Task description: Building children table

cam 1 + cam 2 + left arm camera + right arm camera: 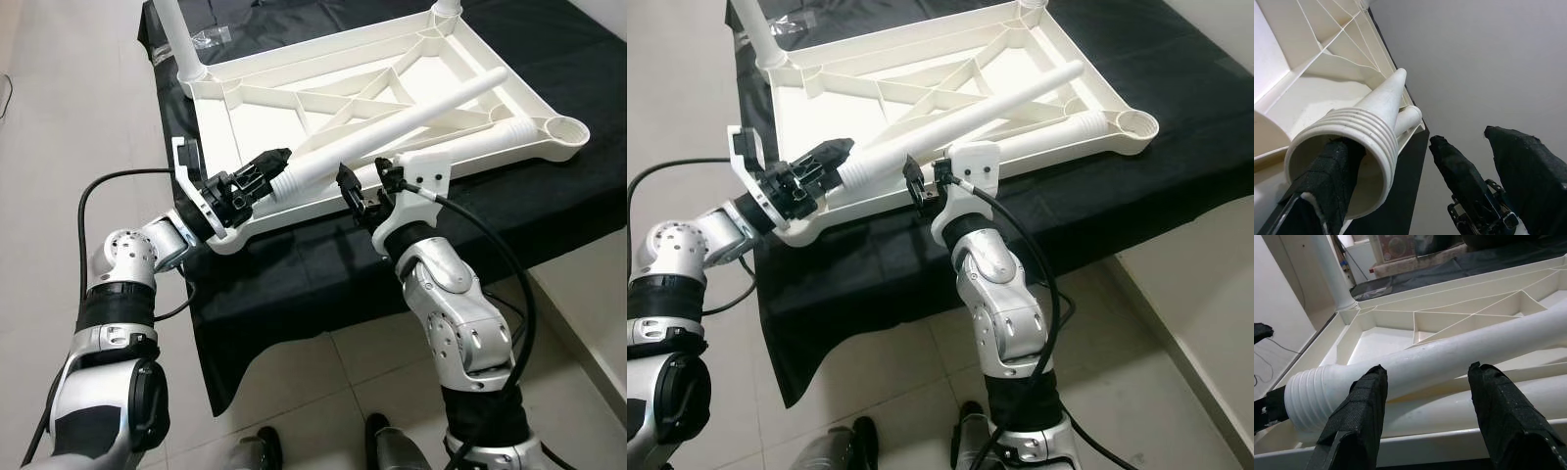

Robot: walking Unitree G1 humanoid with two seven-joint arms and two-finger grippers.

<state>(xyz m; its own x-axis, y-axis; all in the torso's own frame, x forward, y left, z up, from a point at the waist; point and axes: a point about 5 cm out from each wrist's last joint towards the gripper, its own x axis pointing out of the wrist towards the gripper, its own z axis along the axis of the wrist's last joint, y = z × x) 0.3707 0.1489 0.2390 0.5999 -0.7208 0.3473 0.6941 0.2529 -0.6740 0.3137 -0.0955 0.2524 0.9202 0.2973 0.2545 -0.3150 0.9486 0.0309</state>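
Left end effector (263, 174) open at leg's threaded end, one finger inside; right end effector (363, 184) released; align threads squarely over corner socket (566, 128).

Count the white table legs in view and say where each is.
4: two stand screwed into the upturned white plastic tabletop's far corners; one lies loose on its near edge; one lies with its threaded end over one finger of the open left gripper, slanting across the frame.
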